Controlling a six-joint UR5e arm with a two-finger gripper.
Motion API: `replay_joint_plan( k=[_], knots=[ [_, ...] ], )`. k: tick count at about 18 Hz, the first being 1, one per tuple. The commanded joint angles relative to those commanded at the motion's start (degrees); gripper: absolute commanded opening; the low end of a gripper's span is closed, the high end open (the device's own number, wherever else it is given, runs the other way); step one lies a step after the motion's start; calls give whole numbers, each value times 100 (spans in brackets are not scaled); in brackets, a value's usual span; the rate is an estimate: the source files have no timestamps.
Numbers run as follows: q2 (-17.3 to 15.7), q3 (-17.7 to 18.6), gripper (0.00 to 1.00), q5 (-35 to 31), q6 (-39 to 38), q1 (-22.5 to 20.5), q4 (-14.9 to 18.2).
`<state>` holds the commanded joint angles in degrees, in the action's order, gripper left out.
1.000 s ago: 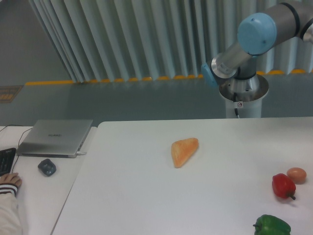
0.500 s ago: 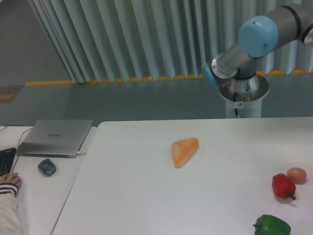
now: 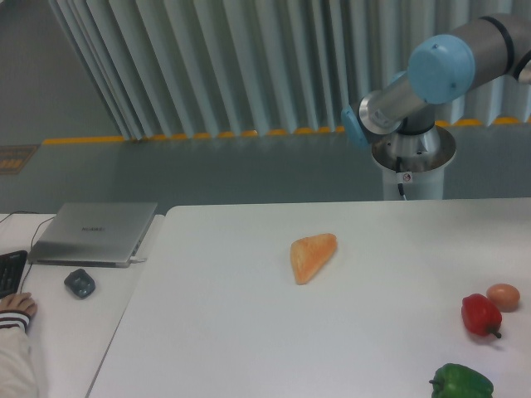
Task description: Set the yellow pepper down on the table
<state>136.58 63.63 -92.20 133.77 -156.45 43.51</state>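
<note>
The arm point(image 3: 440, 75) has shifted a little to the right since the earlier frames: its blue elbow cap sat nearer the middle before and is now closer to the right border, slightly lower. Nothing on the surface point(image 3: 249, 332) has moved. The gripper is out of the picture, past the right border, so its opening cannot be told.

The yellow pepper is not visible anywhere in this view; neither its place nor its look can be told from here.

On the surface, an orange wedge point(image 3: 313, 256) lies near the middle, somewhat toward the far edge, its point turned toward the near side. Close to the right edge sits a red pepper point(image 3: 480, 315) with its stem pointing to the near right, and just beyond it, almost touching, a small tan egg-like thing point(image 3: 503, 295). A green pepper point(image 3: 461, 381) lies at the near right corner, partly cut off by the lower border.

Left of the surface stands a desk point(image 3: 58, 332) with a closed laptop point(image 3: 94, 233), a dark mouse point(image 3: 80, 283), a keyboard corner point(image 3: 10, 272) and a person's hand point(image 3: 17, 309).
</note>
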Motion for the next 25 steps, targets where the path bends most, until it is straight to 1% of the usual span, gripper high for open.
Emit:
replay_joint_plan(
  k=[2,3,4,6,7,8,10,11,13,14,15,16,20,24,25],
  knots=[
    [9,35,100,0,0,0,0],
    [0,44,98,0,0,9,0],
    [0,53,92,-9,-9,9,9],
    [-9,62,69,-306,-26,52,9],
    [-17,70,61,-403,-26,79,9],
    [-35,88,60,-413,-35,79,9],
    [-105,158,53,-396,-149,88,9],
    [-175,263,51,-369,-236,79,9],
    [-420,500,45,-203,-464,53,17],
    [-578,666,44,24,-657,27,18],
    [-841,955,42,400,-911,-52,26],
    [-1070,1176,39,561,-1045,-96,35],
    [-1660,1669,39,747,-1194,-123,70],
    [-2319,2266,39,1194,-1905,-106,88],
    [-2538,2511,39,1239,-2168,-53,88]
  ],
)
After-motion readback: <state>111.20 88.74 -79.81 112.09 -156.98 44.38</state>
